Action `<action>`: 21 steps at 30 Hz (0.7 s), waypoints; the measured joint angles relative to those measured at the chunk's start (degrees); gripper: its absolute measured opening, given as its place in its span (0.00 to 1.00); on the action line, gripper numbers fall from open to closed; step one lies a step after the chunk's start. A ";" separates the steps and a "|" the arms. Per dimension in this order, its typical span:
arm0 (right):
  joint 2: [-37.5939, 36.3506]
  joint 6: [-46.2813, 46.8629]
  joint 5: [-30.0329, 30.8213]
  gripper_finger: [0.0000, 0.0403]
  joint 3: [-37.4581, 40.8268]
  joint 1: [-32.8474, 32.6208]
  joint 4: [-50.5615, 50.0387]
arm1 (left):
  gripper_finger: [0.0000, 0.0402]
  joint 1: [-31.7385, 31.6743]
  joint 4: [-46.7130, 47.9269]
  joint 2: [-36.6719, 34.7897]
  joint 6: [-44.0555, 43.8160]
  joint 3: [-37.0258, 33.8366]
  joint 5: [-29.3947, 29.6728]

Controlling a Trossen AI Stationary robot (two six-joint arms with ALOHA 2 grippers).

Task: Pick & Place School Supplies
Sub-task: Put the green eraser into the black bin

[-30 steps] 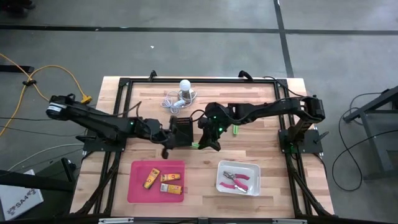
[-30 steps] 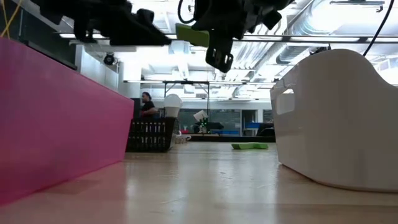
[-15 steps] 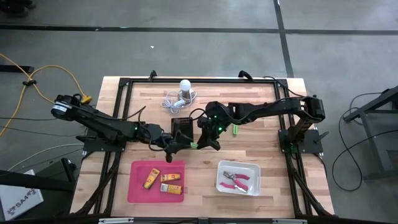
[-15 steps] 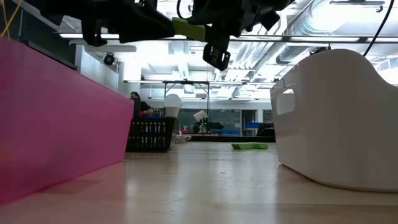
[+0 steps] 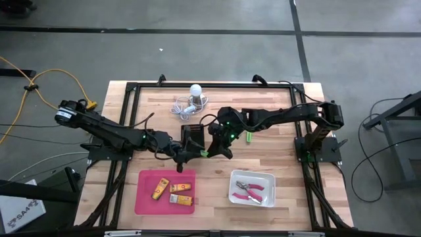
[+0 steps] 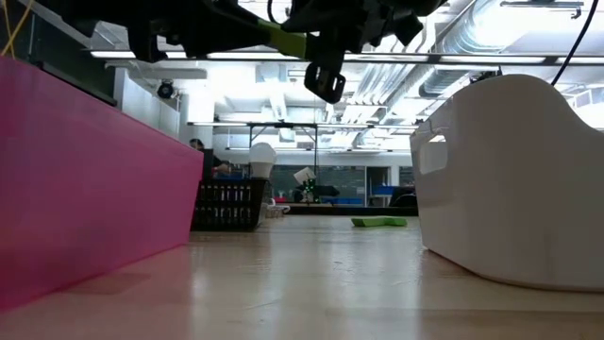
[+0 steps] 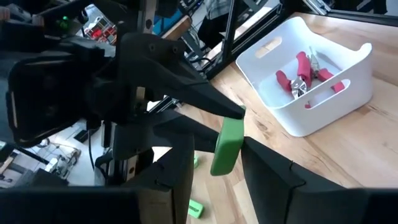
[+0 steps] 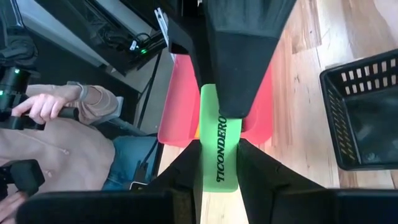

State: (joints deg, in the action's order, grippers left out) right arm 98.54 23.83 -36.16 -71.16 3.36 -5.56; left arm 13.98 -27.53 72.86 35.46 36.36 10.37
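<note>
Both grippers meet at one green eraser (image 8: 219, 149) in mid-air above the table's middle: right gripper (image 5: 212, 152) clamps one end, left gripper (image 5: 191, 153) is still open around the other, likely a handover. Pink tray (image 5: 146, 197) and white bin (image 5: 268, 179) wait below for sorting.

Even, bright overhead light falls on the wooden table (image 5: 283, 158), with soft, faint shadows. From table height, ceiling lights (image 6: 528, 28) glare white, the arms above are black silhouettes, and the near pink tray (image 6: 85, 179) is blurred.
</note>
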 joint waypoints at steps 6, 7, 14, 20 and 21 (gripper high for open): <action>0.00 0.03 0.00 0.17 0.00 0.00 0.72 | 0.28 0.55 -0.16 0.00 2.05 0.00 -0.39; 0.00 0.03 0.00 0.17 0.00 0.00 0.74 | 0.27 0.59 -0.26 0.00 2.05 0.00 -0.39; 0.00 0.11 -0.18 0.17 0.00 0.00 0.96 | 0.15 0.57 -0.26 0.00 2.09 0.00 -0.37; 0.00 0.14 -0.39 0.17 0.00 0.00 1.00 | 0.10 0.57 -0.28 0.00 2.23 0.00 -0.37; 0.00 0.14 -0.43 0.17 0.00 0.00 1.00 | 0.10 0.57 -0.28 0.00 2.23 0.00 -0.37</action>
State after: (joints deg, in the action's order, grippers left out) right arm 98.54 23.97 -36.59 -71.16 3.36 -4.56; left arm 14.55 -27.81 72.86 37.69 36.36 10.00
